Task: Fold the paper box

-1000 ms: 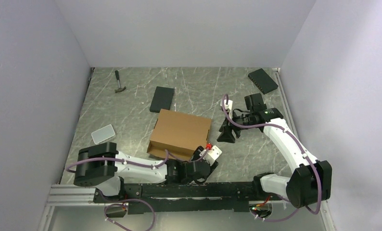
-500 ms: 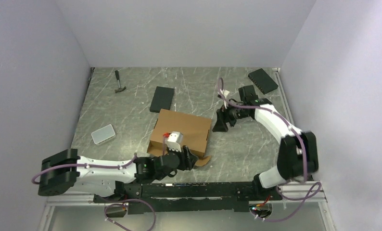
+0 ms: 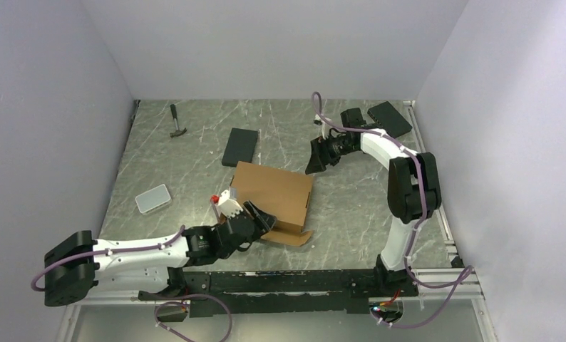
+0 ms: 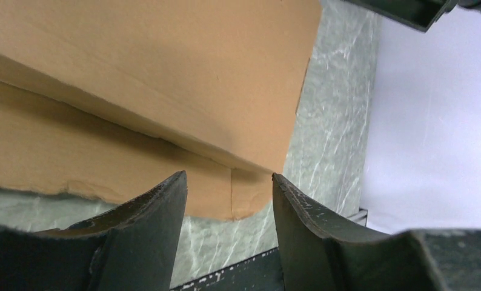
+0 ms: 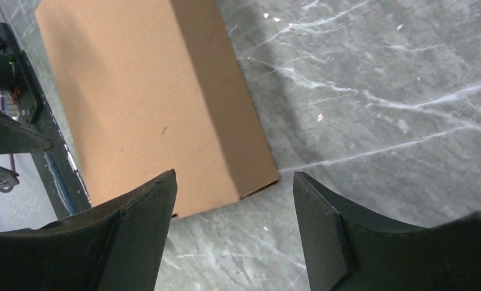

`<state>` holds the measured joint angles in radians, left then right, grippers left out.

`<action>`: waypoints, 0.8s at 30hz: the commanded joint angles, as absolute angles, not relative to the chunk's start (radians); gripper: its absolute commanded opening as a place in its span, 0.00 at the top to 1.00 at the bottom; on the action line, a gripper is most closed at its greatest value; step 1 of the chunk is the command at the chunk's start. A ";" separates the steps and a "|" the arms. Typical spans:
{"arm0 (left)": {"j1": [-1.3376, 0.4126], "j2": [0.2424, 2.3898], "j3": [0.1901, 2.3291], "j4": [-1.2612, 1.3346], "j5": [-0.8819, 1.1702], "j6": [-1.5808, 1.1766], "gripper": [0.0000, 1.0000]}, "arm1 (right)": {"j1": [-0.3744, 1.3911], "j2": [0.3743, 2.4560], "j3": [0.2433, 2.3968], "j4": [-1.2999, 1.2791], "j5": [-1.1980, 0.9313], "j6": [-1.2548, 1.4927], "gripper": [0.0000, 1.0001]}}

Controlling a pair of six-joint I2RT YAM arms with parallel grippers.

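The paper box (image 3: pixel 273 191) is a plain brown cardboard box lying closed in the middle of the table, with a flap (image 3: pixel 294 237) sticking out flat at its near right corner. My left gripper (image 3: pixel 261 218) is low at the box's near edge, open, with nothing between its fingers. In the left wrist view the box (image 4: pixel 147 79) fills the top and the flap's rounded tab (image 4: pixel 244 197) lies just beyond my left gripper (image 4: pixel 229 176). My right gripper (image 3: pixel 314 162) hovers open just off the box's far right corner. The right wrist view has that corner (image 5: pixel 250 176) past my right gripper (image 5: pixel 233 182).
A flat black box (image 3: pixel 239 146) lies just behind the paper box and another (image 3: pixel 389 119) at the far right corner. A hammer (image 3: pixel 176 122) lies at the far left. A small pale case (image 3: pixel 152 199) sits left of the box. White walls stand on three sides.
My left arm swung left along the near edge, its gripper now at the box's front edge. My right arm reached farther back, its gripper shifting toward the box's far right corner and opening wider.
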<state>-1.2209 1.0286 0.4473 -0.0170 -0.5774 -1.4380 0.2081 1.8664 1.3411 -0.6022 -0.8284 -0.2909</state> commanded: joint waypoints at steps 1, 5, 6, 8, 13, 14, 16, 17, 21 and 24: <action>-1.149 1.043 0.448 0.038 -0.518 -1.475 0.41 | 0.206 1.927 1.405 -0.607 -0.862 -0.268 0.27; -1.080 1.095 0.474 0.049 -0.450 -1.464 0.41 | 0.206 1.943 1.396 -0.612 -0.883 -0.279 0.30; -1.066 1.110 0.479 0.049 -0.433 -1.468 0.41 | 0.206 1.942 1.388 -0.611 -0.887 -0.282 0.30; -1.038 1.141 0.486 0.045 -0.399 -1.483 0.42 | 0.206 1.941 1.374 -0.613 -0.892 -0.287 0.33; -0.992 1.203 0.488 0.057 -0.333 -1.497 0.43 | 0.204 1.929 1.335 -0.625 -0.902 -0.306 0.39; -0.983 1.210 0.486 0.060 -0.326 -1.494 0.43 | 0.204 1.925 1.325 -0.629 -0.904 -0.308 0.41; -0.962 1.218 0.487 0.059 -0.312 -1.482 0.44 | 0.204 1.911 1.302 -0.638 -0.903 -0.315 0.44; -0.949 1.219 0.488 0.056 -0.304 -1.473 0.44 | 0.204 1.903 1.287 -0.642 -0.899 -0.320 0.44; -0.900 1.215 0.489 0.052 -0.269 -1.413 0.45 | 0.201 1.846 1.213 -0.639 -0.878 -0.334 0.45; -0.867 1.210 0.496 0.043 -0.231 -1.345 0.45 | 0.190 1.808 1.183 -0.630 -0.877 -0.323 0.45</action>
